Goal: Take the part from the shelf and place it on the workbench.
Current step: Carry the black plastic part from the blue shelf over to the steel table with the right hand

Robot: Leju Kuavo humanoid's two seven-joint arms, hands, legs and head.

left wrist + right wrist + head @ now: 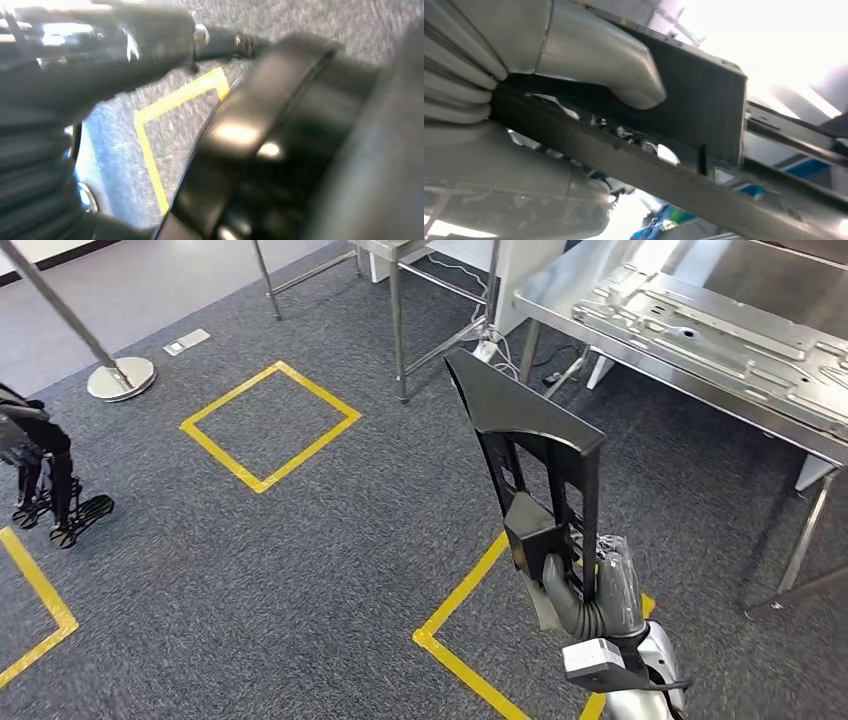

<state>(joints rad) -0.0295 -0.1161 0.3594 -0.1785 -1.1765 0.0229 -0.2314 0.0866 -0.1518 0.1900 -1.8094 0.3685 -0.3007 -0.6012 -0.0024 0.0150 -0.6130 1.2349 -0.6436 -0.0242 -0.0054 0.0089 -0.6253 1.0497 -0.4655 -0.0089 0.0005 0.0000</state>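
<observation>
My right hand (590, 595) grips the black part (530, 430) by its lower end and holds it upright over the carpet, low in the head view. The part is a long flat plastic frame with open slots, its wide end pointing up. Close up, the right hand (484, 150) wraps the part (704, 115), with the thumb pressed on its flat face. The steel workbench (560, 315) stands at the upper right, beyond the part. My left hand (40, 470) is out of the head view with nothing in it; it is a dark blur (75, 45) in its wrist view.
Several silver metal panels (700, 325) lie on the workbench. A second steel table's legs (400, 330) stand at the top centre. Yellow tape squares (270, 420) mark the grey carpet. A round stanchion base (120, 377) sits at the upper left.
</observation>
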